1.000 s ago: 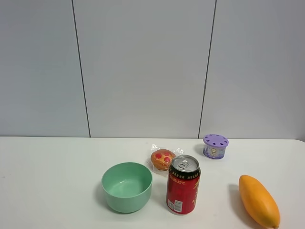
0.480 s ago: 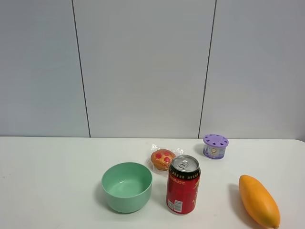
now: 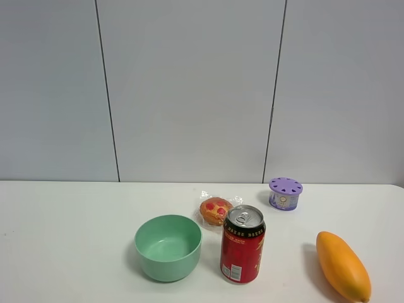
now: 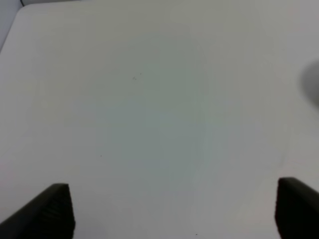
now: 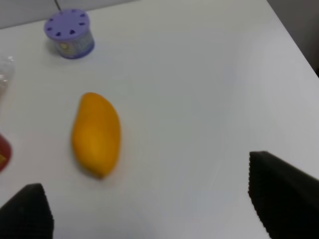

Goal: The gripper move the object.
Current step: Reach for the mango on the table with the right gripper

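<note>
The orange-yellow mango (image 3: 343,266) lies on the white table at the front right, right of the red can (image 3: 242,243). It also shows in the right wrist view (image 5: 96,133), lying free ahead of my right gripper (image 5: 149,209), whose black fingers (image 5: 281,191) stand wide apart and empty. My left gripper (image 4: 172,209) is open and empty over bare table; only its fingertips (image 4: 52,209) show. Neither arm appears in the exterior high view.
A green bowl (image 3: 168,247) stands left of the can. A wrapped orange-red muffin (image 3: 216,210) lies behind the can. A small purple container (image 3: 285,193) stands at the back right, also in the right wrist view (image 5: 69,34). The table's right edge (image 5: 294,40) is well away from the mango.
</note>
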